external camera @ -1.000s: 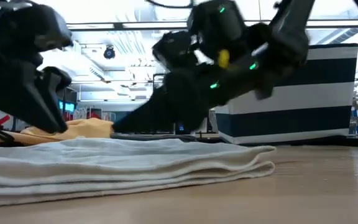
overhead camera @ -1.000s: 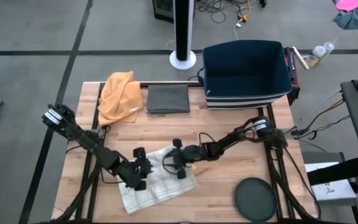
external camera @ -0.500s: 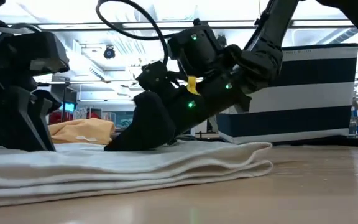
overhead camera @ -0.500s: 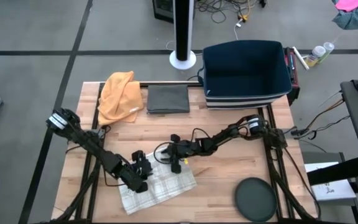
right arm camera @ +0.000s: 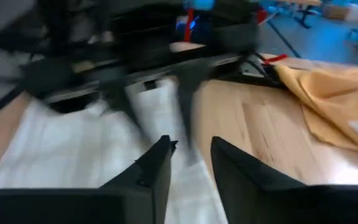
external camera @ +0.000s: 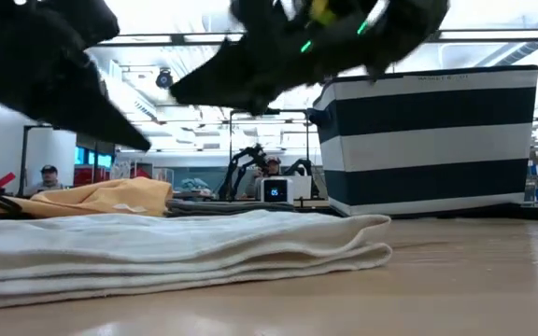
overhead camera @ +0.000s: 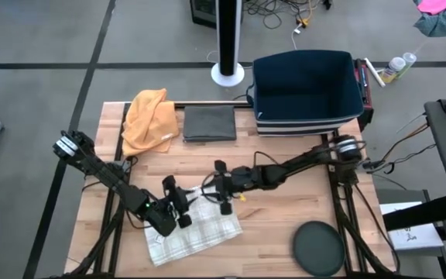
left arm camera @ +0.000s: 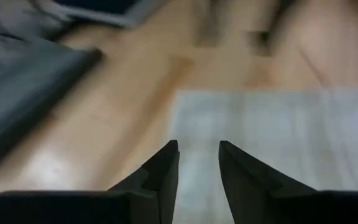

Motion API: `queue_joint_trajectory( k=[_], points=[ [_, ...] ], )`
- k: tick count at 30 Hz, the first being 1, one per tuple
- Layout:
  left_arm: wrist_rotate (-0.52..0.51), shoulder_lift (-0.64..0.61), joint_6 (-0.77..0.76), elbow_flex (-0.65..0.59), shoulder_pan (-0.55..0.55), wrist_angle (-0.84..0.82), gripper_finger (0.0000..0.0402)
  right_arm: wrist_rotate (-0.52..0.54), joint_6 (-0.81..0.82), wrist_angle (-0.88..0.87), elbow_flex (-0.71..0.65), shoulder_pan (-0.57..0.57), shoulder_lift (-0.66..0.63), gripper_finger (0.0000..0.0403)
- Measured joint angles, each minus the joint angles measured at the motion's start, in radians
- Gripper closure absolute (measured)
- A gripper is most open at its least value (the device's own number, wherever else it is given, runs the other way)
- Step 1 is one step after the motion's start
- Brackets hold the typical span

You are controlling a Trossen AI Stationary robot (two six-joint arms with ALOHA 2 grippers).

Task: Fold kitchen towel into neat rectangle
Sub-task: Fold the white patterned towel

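The white checked kitchen towel (overhead camera: 196,234) lies folded in several flat layers on the wooden table near its front edge. It also shows in the low view (external camera: 176,247). My left gripper (overhead camera: 178,208) hovers over the towel's left part, its fingers a little apart and empty, with the towel (left arm camera: 278,124) below them. My right gripper (overhead camera: 217,194) hovers over the towel's far right corner, also a little open and empty, with the towel (right arm camera: 73,143) under it. In the low view both grippers are clear above the towel.
An orange cloth (overhead camera: 149,116) and a folded grey cloth (overhead camera: 209,122) lie at the table's far edge. A navy striped bin (overhead camera: 307,89) stands at the far right. A dark round disc (overhead camera: 318,248) lies at the near right. Bare wood lies right of the towel.
Half a second ago both grippers were down on the towel. Both have since risen clear of it. The towel stays flat and folded, and its right edge has drawn in a little toward the left.
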Motion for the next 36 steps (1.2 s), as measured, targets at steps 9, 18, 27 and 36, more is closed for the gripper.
queue_joint_trajectory(
  k=[9,18,27,36],
  points=[
    [-0.132,0.003,-0.043,0.001,0.002,0.013,0.0318,0.161,-0.008,-0.227,-0.062,0.061,-0.185,0.0398],
    [0.081,0.001,0.031,0.107,0.010,-0.032,0.0325,0.089,0.164,-0.348,-0.065,0.068,-0.112,0.0402],
    [0.189,-0.005,-0.205,0.154,0.013,-0.404,0.0326,0.148,0.277,-0.028,-0.050,0.096,0.066,0.0403],
    [0.192,-0.006,-0.363,-0.060,0.049,-0.265,0.0394,0.261,0.274,0.086,0.045,0.079,0.253,0.0403]
  ],
)
